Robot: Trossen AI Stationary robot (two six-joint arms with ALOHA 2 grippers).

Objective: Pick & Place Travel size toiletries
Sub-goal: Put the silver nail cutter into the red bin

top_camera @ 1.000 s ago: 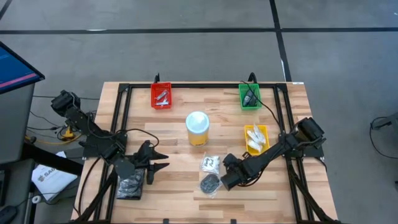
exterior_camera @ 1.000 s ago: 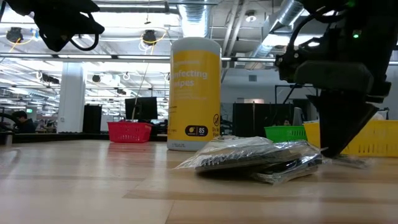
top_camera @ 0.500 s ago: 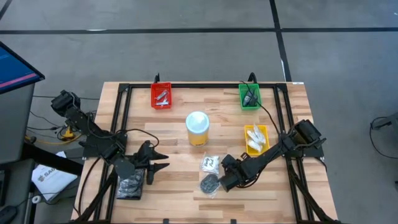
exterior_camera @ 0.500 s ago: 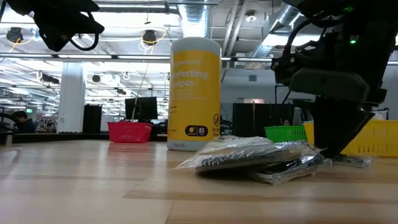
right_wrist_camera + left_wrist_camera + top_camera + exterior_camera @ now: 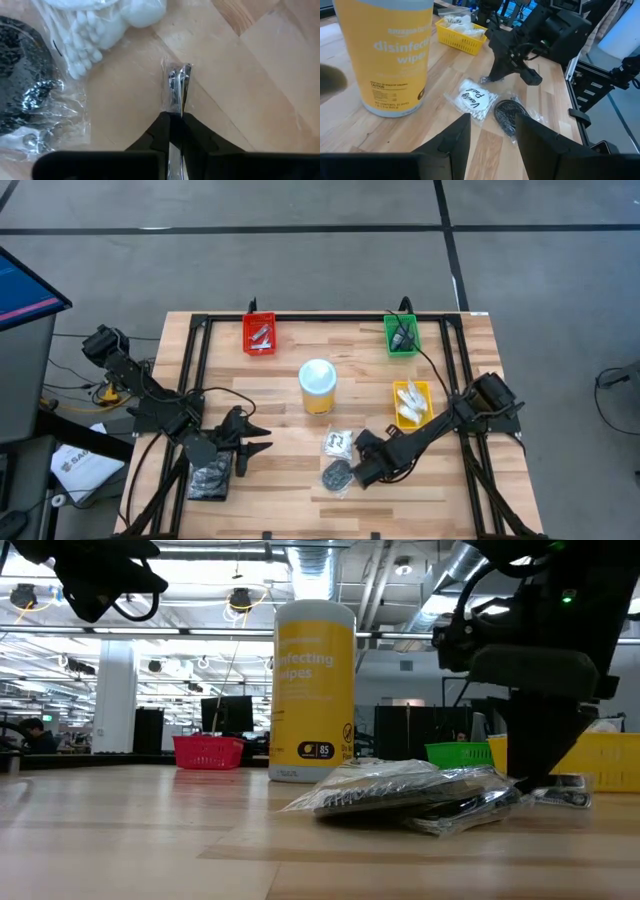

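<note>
My right gripper (image 5: 176,116) is low over the table near its near edge (image 5: 360,470), shut on a small silvery piece in clear wrap (image 5: 178,87). A dark round bundle in a clear bag (image 5: 338,475) lies just to the left of the gripper. A white sachet with black print (image 5: 338,443) lies on the wood beyond the bundle. My left gripper (image 5: 490,145) is open and empty over the table's left part (image 5: 255,442). My right gripper pinches the middle of the silvery wrapped piece (image 5: 176,107) between its two fingers. The fingers slant down from the table's right side and point steeply down onto the piece. The piece sticks out past the fingertips, close over the wood (image 5: 565,790). Whether it touches the table, I cannot tell.
A tall yellow tub with a white lid (image 5: 317,385) stands mid-table. There is a red tray (image 5: 259,335) at the far left, a green tray (image 5: 402,335) at the far right, a yellow tray with white items (image 5: 411,402) on the right, and a dark bundle in a clear bag (image 5: 210,480) under my left arm.
My right gripper has come down a little and closed further. In the low view the silvery wrapped piece sits at about the same height as before. My left arm has kept still.
</note>
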